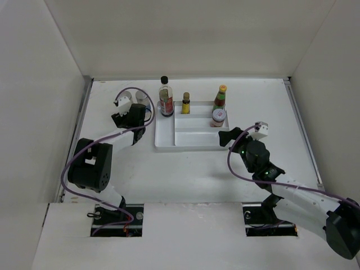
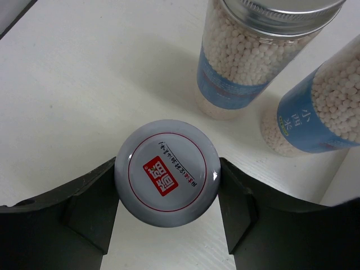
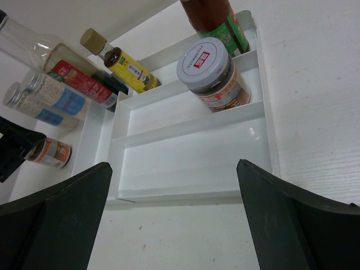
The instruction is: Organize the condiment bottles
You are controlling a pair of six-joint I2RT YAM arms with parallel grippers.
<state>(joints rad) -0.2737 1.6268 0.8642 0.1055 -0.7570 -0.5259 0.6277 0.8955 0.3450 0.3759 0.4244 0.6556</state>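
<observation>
Bottles (image 1: 185, 104): four in white tray (image 1: 191, 143), back rows. On white counter (image 1: 225, 169) left of it, left pincer (image 2: 167, 185) clamps a white-lidded jar (image 2: 167, 172) beside two shakers (image 2: 253, 56); right pincer (image 3: 174, 166) gapes wide, empty, facing the tray. White walls (image 1: 185, 39) around.

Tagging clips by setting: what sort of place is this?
Probably a robotics test cell, not a kitchen: a white table boxed in by plain white walls, left arm and right arm bolted at its near edge, condiment bottles in and beside a divided tray.
</observation>
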